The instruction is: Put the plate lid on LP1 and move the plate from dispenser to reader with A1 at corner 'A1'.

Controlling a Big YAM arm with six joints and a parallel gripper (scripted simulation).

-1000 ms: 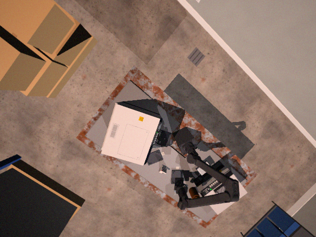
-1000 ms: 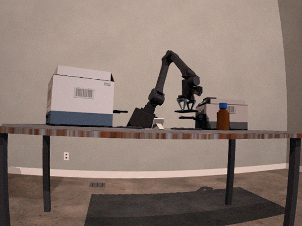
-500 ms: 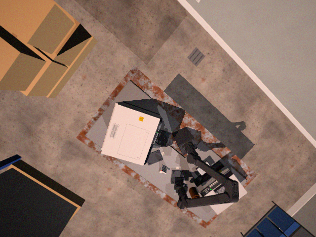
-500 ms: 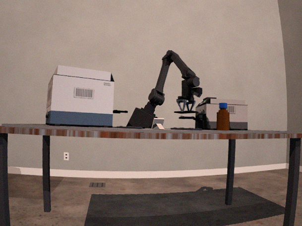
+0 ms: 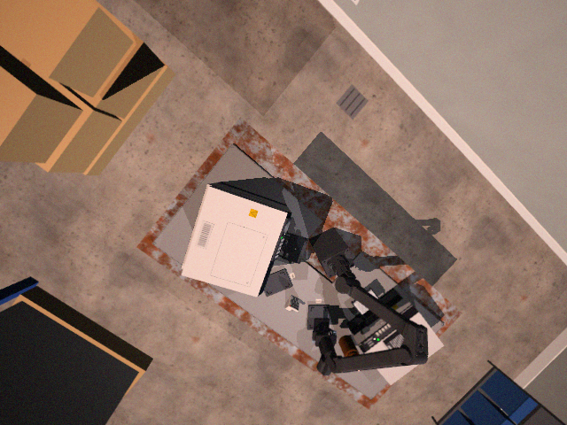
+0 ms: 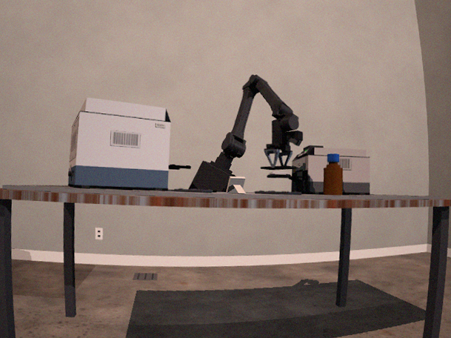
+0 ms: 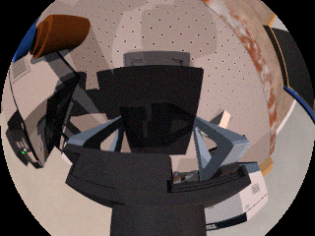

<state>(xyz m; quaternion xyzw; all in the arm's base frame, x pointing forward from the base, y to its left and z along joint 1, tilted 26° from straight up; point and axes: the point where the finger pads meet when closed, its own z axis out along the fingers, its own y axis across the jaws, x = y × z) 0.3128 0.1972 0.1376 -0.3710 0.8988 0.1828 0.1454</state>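
Two fingers on one gripper [image 5: 322, 324] [image 6: 278, 166] [image 7: 158, 119], spread pretty wide but holding a dark flat slab [image 6: 269, 167] [image 7: 159, 88]; can't tell if that's just the lid or the plate too. Exterior shows it raised above one stage [image 6: 278, 175], a gap top view hides. Going by top view from the gripper: one bottle [image 5: 347, 345] [image 6: 332, 180] [image 7: 64, 35] between 4 and 5 o'clock, two machines, the small one [image 5: 428, 351] [image 6: 356, 168] at 4 and the big one [image 5: 236, 240] [image 6: 119, 140] between 10 and 11. Exterior shows the bottle's blue cap; wrist shows deck holes.
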